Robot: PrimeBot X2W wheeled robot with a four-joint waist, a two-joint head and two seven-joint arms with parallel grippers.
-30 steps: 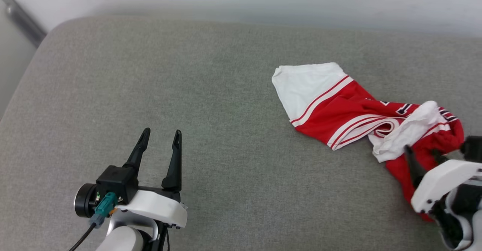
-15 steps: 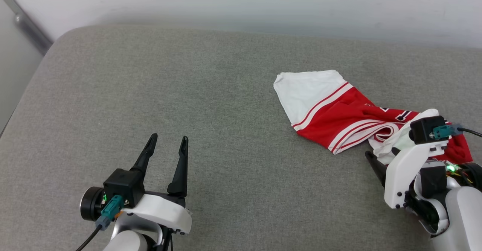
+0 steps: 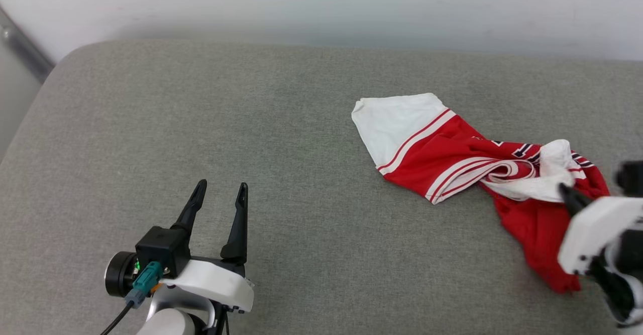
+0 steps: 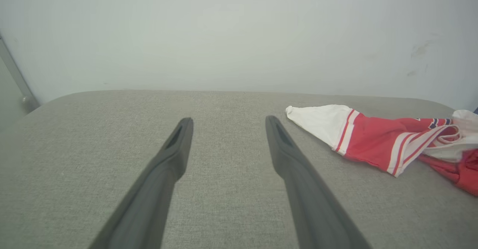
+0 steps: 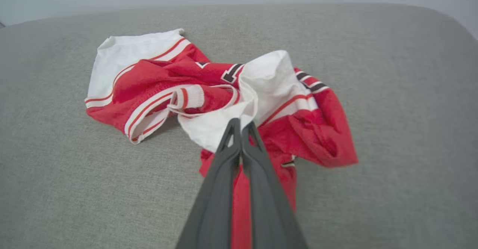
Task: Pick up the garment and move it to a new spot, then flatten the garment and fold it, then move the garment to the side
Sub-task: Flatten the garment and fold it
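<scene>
Red and white, the garment (image 3: 452, 149) lay bunched on the right half of the grey cushion (image 3: 201, 124), its long axis running from 10 o'clock to 4 o'clock in my head view. My right hand (image 3: 566, 192), the nearer one, sat near the 4 o'clock end, fingers together on a white fold. My left hand (image 3: 222, 187), fingers apart, waited well away at 7 o'clock. A second earlier the right fingers were spread over that bunch.

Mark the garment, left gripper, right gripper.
garment (image 3: 442, 146), head view, red body panel.
left gripper (image 3: 221, 184), head view, gap between open fingertips.
right gripper (image 5: 241, 124), right wrist view, closed tips pinching white cloth.
</scene>
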